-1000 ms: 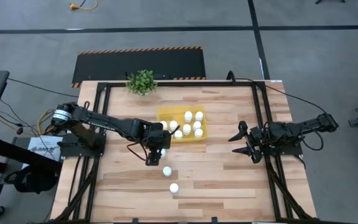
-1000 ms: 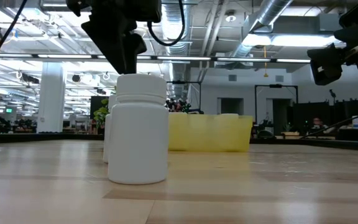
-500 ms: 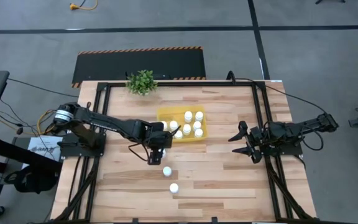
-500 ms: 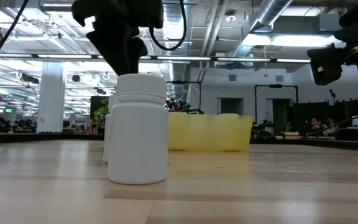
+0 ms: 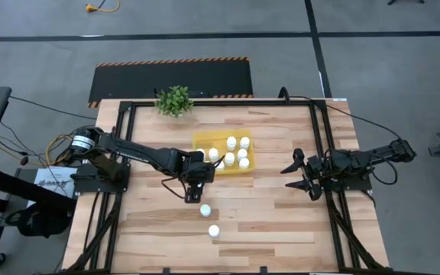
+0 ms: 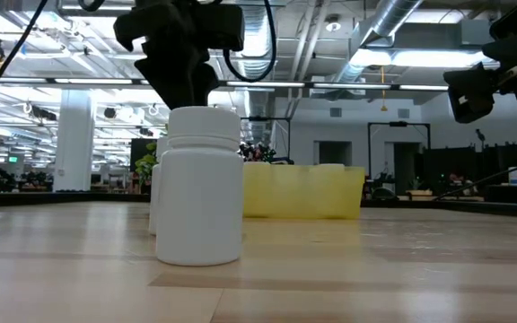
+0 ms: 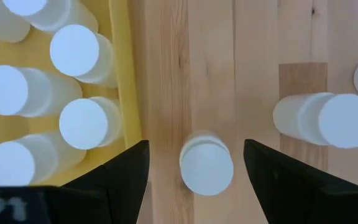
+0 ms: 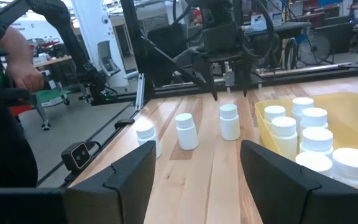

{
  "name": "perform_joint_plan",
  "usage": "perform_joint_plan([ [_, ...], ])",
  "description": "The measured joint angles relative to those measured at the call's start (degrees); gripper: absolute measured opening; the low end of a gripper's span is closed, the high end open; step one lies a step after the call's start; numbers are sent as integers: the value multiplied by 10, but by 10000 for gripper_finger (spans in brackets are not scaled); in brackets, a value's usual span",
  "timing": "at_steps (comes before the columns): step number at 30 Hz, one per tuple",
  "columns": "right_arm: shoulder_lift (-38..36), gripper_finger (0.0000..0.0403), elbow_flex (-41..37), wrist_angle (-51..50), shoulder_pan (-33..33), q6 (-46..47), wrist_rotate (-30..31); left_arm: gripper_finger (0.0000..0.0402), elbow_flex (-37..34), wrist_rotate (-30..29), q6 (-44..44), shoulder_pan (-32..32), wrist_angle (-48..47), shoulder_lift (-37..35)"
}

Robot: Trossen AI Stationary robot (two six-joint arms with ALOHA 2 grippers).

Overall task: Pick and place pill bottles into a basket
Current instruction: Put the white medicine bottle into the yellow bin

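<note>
Fingers of left gripper (image 7: pixel 206 163) spread wide apart, straddling one small white cylindrical pill bottle (image 7: pixel 206 164) w/ round cap, upright on light wood table (image 5: pixel 281 214); no contact visible. High view: left gripper (image 5: pixel 193 188) sits just below centre of frame, at lower-left corner of shallow bright-yellow rectangular basket (image 5: pixel 248 169). Bottle stands just outside basket's wall. Basket holds approx. seven bottles (image 5: pixel 236 152), all upright. Two more loose bottles on table: one (image 5: pixel 205 210) right below gripper, another (image 5: pixel 214 230) lower still. Right gripper (image 5: pixel 294 176) at right of frame, near table's black rail (image 5: pixel 323 153), fingers apart, holding nothing. Small green leafy plant (image 5: pixel 174 100) at table's top edge, upper centre-left.
</note>
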Motion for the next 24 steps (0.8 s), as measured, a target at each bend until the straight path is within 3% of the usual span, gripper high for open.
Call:
perform_joint_plan([
  [24,0,226,0,0,0,0,0,250,-9,-7,-26,-3,-3,9],
])
